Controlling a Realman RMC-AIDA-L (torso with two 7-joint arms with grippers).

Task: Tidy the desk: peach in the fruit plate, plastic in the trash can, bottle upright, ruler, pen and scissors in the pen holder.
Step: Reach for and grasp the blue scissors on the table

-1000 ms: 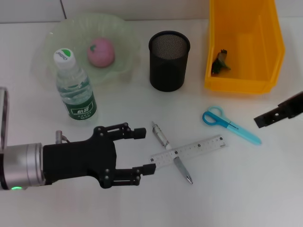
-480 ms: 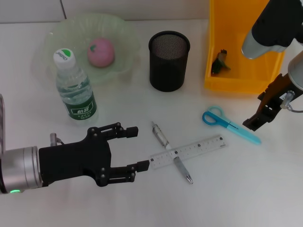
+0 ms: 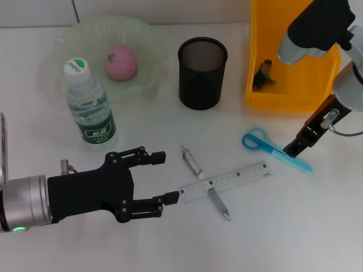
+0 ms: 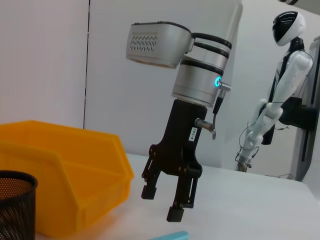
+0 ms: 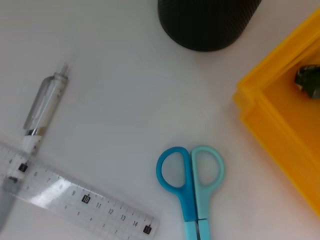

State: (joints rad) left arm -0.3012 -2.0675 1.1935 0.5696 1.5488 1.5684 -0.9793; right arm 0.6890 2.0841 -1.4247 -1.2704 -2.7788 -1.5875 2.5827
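The blue scissors (image 3: pixel 275 148) lie on the white desk right of centre; they also show in the right wrist view (image 5: pixel 192 182). My right gripper (image 3: pixel 295 147) hangs open just above their blades; the left wrist view shows it (image 4: pixel 161 202) with fingers apart. The clear ruler (image 3: pixel 227 181) lies across the pen (image 3: pixel 194 164) in the middle. My left gripper (image 3: pixel 167 177) is open and empty just left of the ruler's end. The black mesh pen holder (image 3: pixel 202 72) stands behind. The peach (image 3: pixel 120 62) lies in the green plate (image 3: pixel 79 39). The bottle (image 3: pixel 91 110) stands upright.
A yellow bin (image 3: pixel 292 101) stands at the back right with a dark plastic scrap (image 3: pixel 264 73) inside. The bottle stands close behind my left arm. The right arm's wrist camera hangs over the bin.
My right gripper has come in from the right and lowered onto the scissors' blades. My left gripper has pulled back slightly to the left and then stayed still.
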